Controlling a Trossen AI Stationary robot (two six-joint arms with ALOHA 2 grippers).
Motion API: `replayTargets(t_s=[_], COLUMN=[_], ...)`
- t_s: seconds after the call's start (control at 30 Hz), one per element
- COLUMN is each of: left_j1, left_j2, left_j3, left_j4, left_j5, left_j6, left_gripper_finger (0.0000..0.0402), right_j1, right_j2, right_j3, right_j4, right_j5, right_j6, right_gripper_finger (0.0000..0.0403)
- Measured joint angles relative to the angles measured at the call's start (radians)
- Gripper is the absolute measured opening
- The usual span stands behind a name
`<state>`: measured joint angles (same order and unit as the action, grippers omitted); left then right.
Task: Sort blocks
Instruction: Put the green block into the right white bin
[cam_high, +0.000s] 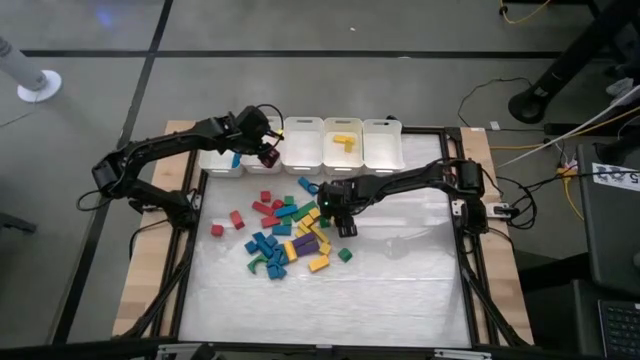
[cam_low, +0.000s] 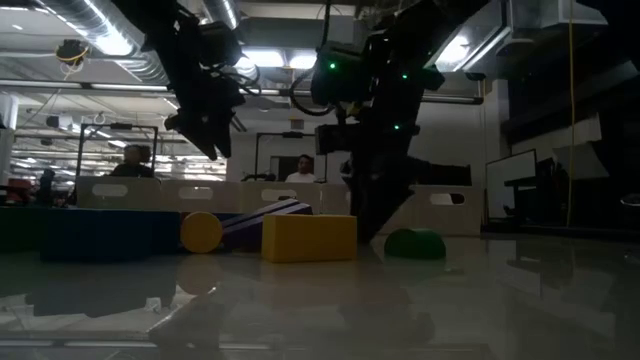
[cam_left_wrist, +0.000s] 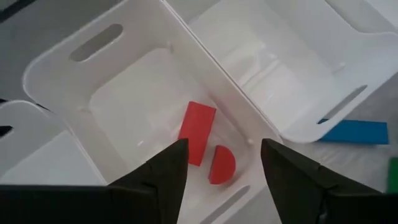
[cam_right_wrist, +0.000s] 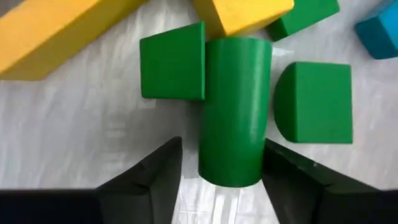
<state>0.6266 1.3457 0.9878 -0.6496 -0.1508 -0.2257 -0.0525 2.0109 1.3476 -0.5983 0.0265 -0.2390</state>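
Observation:
The blocks (cam_high: 285, 235) lie in a loose pile of red, blue, green, yellow and purple pieces on the table's middle. My right gripper (cam_high: 346, 226) is low over the pile's right side and open. In the right wrist view its fingers (cam_right_wrist: 161, 165) stand on either side of the near end of a green cylinder (cam_right_wrist: 235, 106) that lies on its side; I cannot tell whether they touch it. My left gripper (cam_high: 268, 152) hovers open and empty over a white bin (cam_left_wrist: 62, 53). A red bar (cam_left_wrist: 198, 132) and a red half-round (cam_left_wrist: 222, 165) lie in that bin.
Several white bins (cam_high: 303, 143) stand in a row at the far edge; one holds yellow blocks (cam_high: 343, 140), another a blue block (cam_high: 236, 158). A green wedge (cam_right_wrist: 174, 61), a green half-round (cam_right_wrist: 314, 102) and a yellow bar (cam_right_wrist: 56, 34) crowd the cylinder. A blue bar (cam_left_wrist: 354, 132) lies beside the bins.

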Motion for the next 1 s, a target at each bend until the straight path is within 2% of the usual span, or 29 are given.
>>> replayTargets(t_s=[0.2, 0.33, 0.63, 0.73, 1.0], left_j1=[-0.059, -0.117, -0.220, -0.253, -0.340], left_j2=[0.000, 0.000, 0.000, 0.000, 0.000], left_j3=[0.000, 0.000, 0.000, 0.000, -0.001], left_j4=[-0.023, -0.021, -0.017, -0.007, 0.021], left_j5=[0.081, 0.089, 0.088, 0.088, 0.088], left_j6=[-0.003, -0.003, -0.038, -0.040, -0.040], left_gripper_finger=[0.0189, 0.0189, 0.0189, 0.0189, 0.0189], right_j1=[0.000, 0.000, 0.000, 0.000, -0.023], right_j2=[0.001, 0.003, 0.004, 0.004, 0.003], right_j3=[0.007, 0.026, 0.185, 0.245, 0.370], right_j4=[-0.010, -0.040, -0.368, -0.480, -0.713], right_j5=[-0.003, -0.002, 0.042, 0.104, 0.354], right_j6=[-0.001, -0.001, -0.005, -0.006, -0.006], right_gripper_finger=[0.0131, 0.0130, 0.0146, 0.0141, 0.0143])
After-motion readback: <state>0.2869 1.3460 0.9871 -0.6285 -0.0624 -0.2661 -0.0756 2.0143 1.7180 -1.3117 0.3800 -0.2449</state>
